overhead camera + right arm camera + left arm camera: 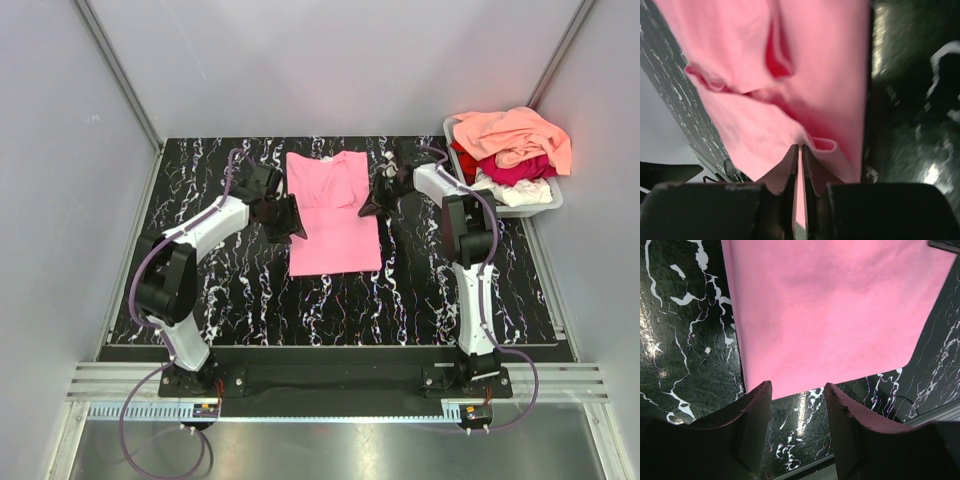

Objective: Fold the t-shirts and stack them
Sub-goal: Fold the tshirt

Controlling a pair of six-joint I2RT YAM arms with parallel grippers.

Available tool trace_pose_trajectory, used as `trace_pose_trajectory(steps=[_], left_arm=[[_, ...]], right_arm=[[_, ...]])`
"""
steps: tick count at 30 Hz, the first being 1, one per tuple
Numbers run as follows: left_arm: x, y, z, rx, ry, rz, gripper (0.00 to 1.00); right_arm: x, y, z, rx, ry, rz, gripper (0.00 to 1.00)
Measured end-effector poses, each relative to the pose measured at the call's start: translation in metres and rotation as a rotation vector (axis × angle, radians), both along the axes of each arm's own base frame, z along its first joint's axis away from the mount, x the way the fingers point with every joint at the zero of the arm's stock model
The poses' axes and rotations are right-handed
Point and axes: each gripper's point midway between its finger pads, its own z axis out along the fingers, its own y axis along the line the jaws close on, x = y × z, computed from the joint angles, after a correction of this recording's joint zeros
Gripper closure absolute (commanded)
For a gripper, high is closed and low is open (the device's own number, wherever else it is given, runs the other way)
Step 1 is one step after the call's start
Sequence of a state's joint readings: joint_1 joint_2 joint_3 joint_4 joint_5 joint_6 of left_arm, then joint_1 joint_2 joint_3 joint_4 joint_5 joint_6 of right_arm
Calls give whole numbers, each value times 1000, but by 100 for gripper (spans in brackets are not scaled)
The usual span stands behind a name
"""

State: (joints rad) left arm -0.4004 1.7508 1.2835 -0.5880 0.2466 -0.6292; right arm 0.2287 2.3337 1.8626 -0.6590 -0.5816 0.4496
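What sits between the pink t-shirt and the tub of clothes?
In the top view, only the right gripper and its arm, above bare table, separate the pink t-shirt from the tub.

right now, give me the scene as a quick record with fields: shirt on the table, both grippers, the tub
pink t-shirt: flat on the black table between the arms, upper part creased
left gripper: open, empty, by the shirt's edge
right gripper: shut on a fold of the pink t-shirt
grey tub: far right corner, heaped
heap: peach-orange t-shirt on top, crimson t-shirt and white t-shirt below, unfolded
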Motion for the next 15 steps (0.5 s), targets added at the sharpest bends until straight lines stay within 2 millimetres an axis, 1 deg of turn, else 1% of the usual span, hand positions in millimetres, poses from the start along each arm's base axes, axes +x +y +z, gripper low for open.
trace_pose_trajectory(steps=[3,5,7,9,10,11,13,15], left_arm=[[1,0,1,-3,-9,0,49],[0,1,1,-6,-14,1,50],[-4,2,-2,-4,-8,1,50],[-7,4,-6,0,2,1,50],[-9,4,-8,3,7,1,50],[-9,4,-8,4,10,1,51],[-9,5,-8,5,10,2,51],[-9,6,-8,12,10,5,50]], right_arm=[[7,-2,-20,72,30,-3,88],[10,2,-24,170,42,15,87],[15,7,-22,266,27,40,84],[18,13,-21,353,14,72,79],[17,16,-20,390,11,90,75],[16,18,-18,419,8,107,63],[12,21,-13,456,11,135,47],[12,23,-5,470,-11,158,30]])
